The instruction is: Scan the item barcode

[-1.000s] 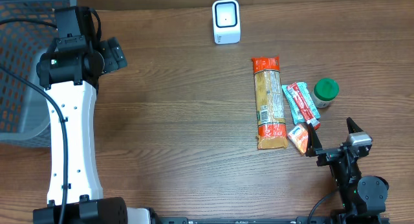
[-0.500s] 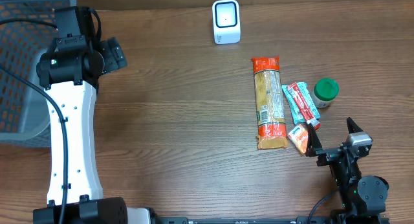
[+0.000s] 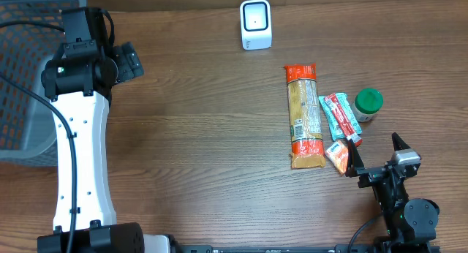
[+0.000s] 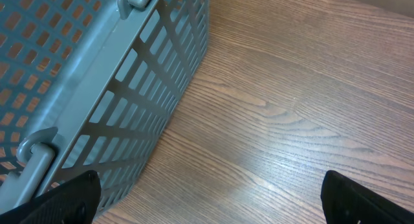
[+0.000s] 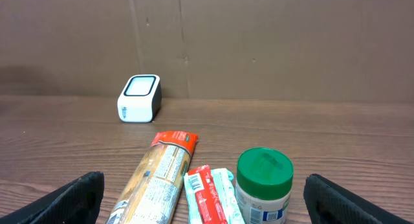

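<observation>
At far left by the grey basket [image 3: 22, 77] I see left gripper [image 4: 213, 195] spread wide, holding nothing; barcode scanner [image 3: 255, 24] top centre, then pasta pack [image 3: 304, 115], snack bars [image 3: 341, 116], green-lidded jar [image 3: 368, 104], right gripper [image 3: 374, 152] released just below them.

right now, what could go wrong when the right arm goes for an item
The items lie close together: the open right gripper reaching the snack bars could tip the green-lidded jar or shove the pasta packet. The scanner stands far off, so a weak grip may drop the item underway.
</observation>
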Available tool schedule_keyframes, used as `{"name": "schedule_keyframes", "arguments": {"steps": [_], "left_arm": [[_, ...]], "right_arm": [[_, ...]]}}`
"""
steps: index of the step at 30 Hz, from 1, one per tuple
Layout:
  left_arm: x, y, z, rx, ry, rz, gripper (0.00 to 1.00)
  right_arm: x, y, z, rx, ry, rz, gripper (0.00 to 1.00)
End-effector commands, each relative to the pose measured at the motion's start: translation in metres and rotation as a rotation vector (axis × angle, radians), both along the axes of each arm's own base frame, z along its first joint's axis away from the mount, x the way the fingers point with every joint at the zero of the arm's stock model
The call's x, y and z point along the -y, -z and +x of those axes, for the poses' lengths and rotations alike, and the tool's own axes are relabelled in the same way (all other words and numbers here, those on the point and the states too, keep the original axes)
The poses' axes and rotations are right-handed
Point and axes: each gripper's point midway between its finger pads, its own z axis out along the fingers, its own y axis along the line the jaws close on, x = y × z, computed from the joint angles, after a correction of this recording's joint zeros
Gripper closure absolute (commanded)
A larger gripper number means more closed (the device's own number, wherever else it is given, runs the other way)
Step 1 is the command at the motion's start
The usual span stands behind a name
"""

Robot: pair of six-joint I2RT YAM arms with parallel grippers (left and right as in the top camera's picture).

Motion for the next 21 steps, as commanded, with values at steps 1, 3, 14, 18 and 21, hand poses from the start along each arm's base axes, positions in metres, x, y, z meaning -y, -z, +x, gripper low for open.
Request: {"name": "schedule_keyframes", "arguments": {"steps": [1,3,14,18,21], "left_arm": [[-0.002,-0.011,-0.001,0.023,-0.001,0.019,0.00],[-0.002,-0.009,0.000,0.019,-0.001,0.019,0.00],[0.001,-0.047,-0.019,0.119,-0.002,0.032,0.00],[0.004,-0.084,-0.044,0.227,-0.002,0.047,0.00],[0.008,-0.115,-0.069,0.322,-0.003,0.060,0.00]], "right_arm": [[0.000,0.001,0.000,0.007,-0.005,-0.004,0.00],[0.000,0.001,0.000,0.007,-0.005,-0.004,0.00],[0.000,0.001,0.000,0.007,-0.005,-0.004,0.00],[0.000,0.001,0.000,0.007,-0.005,-0.004,0.00],[0.000,0.001,0.000,0.007,-0.005,-0.004,0.00]]}}
